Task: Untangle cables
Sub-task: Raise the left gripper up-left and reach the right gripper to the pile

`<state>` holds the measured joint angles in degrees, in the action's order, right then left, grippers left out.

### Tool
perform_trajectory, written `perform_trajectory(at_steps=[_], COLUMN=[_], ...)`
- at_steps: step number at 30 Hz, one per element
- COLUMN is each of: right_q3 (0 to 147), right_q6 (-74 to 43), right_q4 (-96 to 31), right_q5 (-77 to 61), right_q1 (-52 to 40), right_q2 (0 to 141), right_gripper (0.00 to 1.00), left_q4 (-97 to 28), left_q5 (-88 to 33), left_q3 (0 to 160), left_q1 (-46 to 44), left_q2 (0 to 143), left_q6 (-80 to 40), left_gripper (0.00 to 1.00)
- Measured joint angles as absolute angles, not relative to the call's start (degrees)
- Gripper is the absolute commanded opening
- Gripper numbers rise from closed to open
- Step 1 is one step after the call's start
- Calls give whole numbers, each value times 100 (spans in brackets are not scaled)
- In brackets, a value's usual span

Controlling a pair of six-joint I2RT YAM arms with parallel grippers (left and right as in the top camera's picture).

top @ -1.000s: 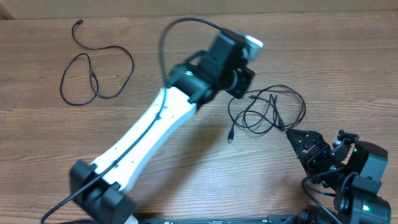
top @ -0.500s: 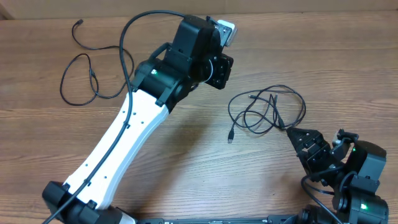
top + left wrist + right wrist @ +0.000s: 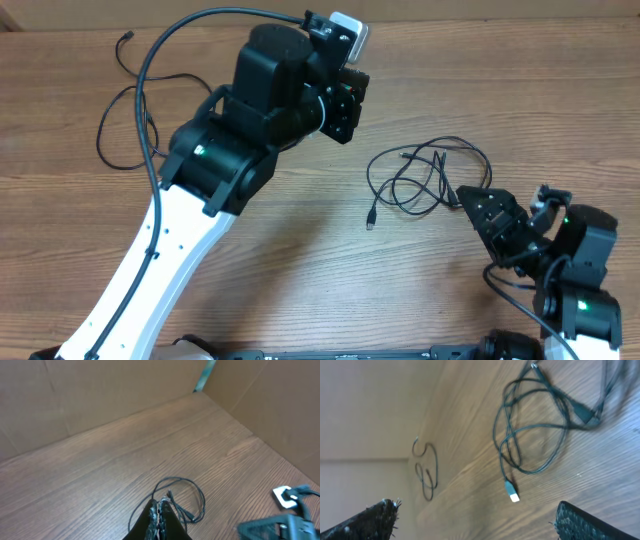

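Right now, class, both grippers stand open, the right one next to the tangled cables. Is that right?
Not quite. Only the right gripper is open, next to the tangled cables. The left gripper is shut: the left wrist view shows its fingers pressed together.

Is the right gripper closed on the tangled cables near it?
No, the right gripper is wide open and the tangled cables lie loose on the table ahead of it.
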<state>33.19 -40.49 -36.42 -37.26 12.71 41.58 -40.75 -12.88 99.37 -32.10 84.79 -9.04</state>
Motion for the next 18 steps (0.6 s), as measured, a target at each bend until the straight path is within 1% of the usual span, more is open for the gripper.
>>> perform_trajectory(at_steps=[4, 5, 8, 13, 18], right_q3=[3321, 3321, 3319, 3319, 3319], right_q6=[-4049, -4051, -4073, -4178, -4198], right_q4=[-2886, -2790, -1970, -1441, -1306], right_q5=[-3879, -3881, -3933, -3964, -3962], right_q1=[327, 211, -462, -932, -998], right_q2=[5070, 5179, 5920, 6709, 7052], right_gripper=[100, 100, 100, 100, 100], left_q4=[-4099, -4156, -4268, -4331, -4331], left_q5=[-1313, -1310, -1310, -1310, -1310], left_q3=[9937, 9937, 9937, 9937, 9937], left_q1=[-3107, -3061, -2956, -2912, -2912], left_q2=[8401, 8401, 8401, 8401, 8385], left_q6=[-902, -902, -902, -902, -886], left_gripper=[4, 4, 4, 4, 4])
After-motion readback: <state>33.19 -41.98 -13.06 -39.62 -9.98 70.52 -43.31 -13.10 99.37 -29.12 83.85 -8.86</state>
